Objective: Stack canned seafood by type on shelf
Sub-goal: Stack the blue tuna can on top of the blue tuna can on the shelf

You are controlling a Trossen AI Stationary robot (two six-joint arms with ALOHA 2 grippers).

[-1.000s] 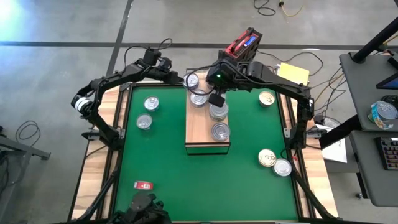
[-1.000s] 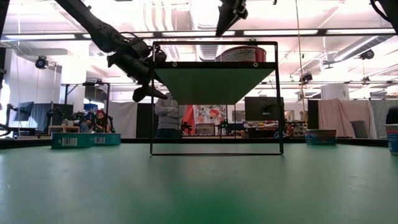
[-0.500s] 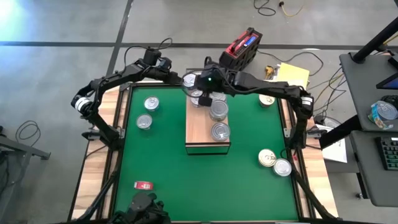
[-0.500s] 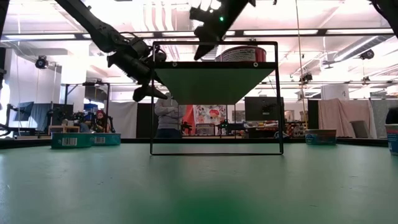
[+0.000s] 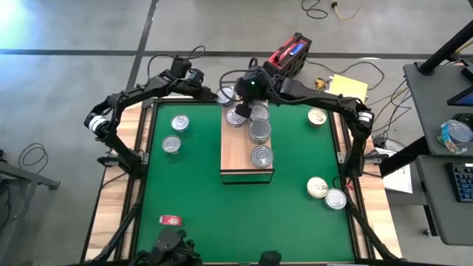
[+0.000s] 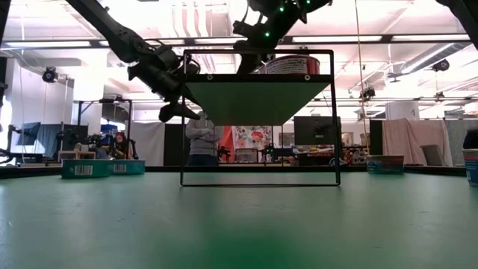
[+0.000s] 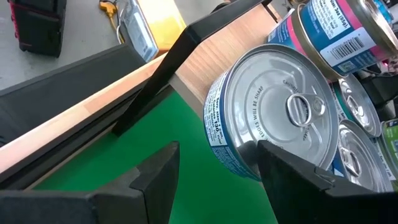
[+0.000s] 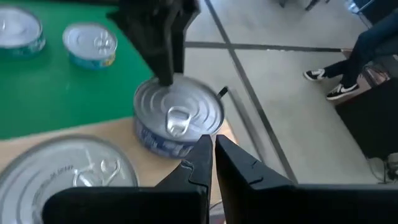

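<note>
2 grippers meet at the shelf's [image 5: 247,151] far end.
Left gripper [image 5: 219,95] touches a silver tin [image 7: 273,112] there; right gripper [image 5: 244,111], fingers together, hovers above.

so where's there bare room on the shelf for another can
The shelf's bare strip beside the two cans nearer the red object is free. Its far end is crowded: cans, the left gripper touching one, and the shut right gripper.
</note>
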